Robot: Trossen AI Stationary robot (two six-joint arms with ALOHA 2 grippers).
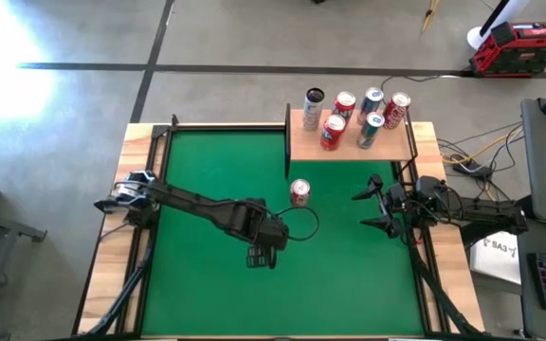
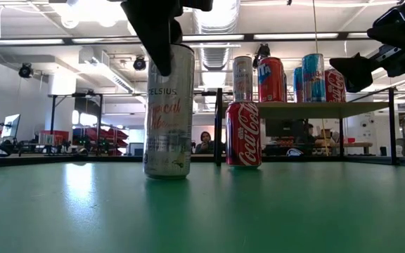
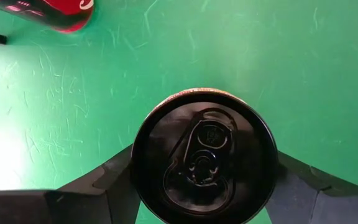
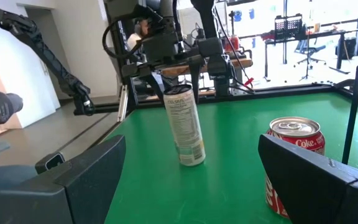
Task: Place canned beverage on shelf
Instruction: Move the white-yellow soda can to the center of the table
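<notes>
A tall pale Celsius can [image 2: 169, 119] with a black top [image 3: 204, 155] leans over the green mat, near the middle. My left gripper [image 1: 262, 248] comes down over it and is shut on its top end, hiding the can in the high view. A red Coca-Cola can [image 1: 299, 192] stands upright on the mat just in front of the shelf [image 1: 349, 152], a small light-wood board at the far right that carries several cans. My right gripper [image 1: 368, 208] waits open at the mat's right edge, with nothing between its fingers. My left gripper pinches the Celsius can's top end [image 3: 143, 168] between its two fingers [image 3: 114, 180], one on each opposite side of the rim. The fingers come from above and point steeply down. The can is tilted, with its base [image 2: 167, 173] near the mat.
The Coca-Cola can [image 2: 244, 133] stands between the held can and the shelf's black front rail [image 1: 286, 142]. Red and blue cans [image 1: 373, 123] crowd the shelf's middle and right. Black frame rails run along the mat's edges. Open green mat [image 1: 207, 284] lies to the near side.
</notes>
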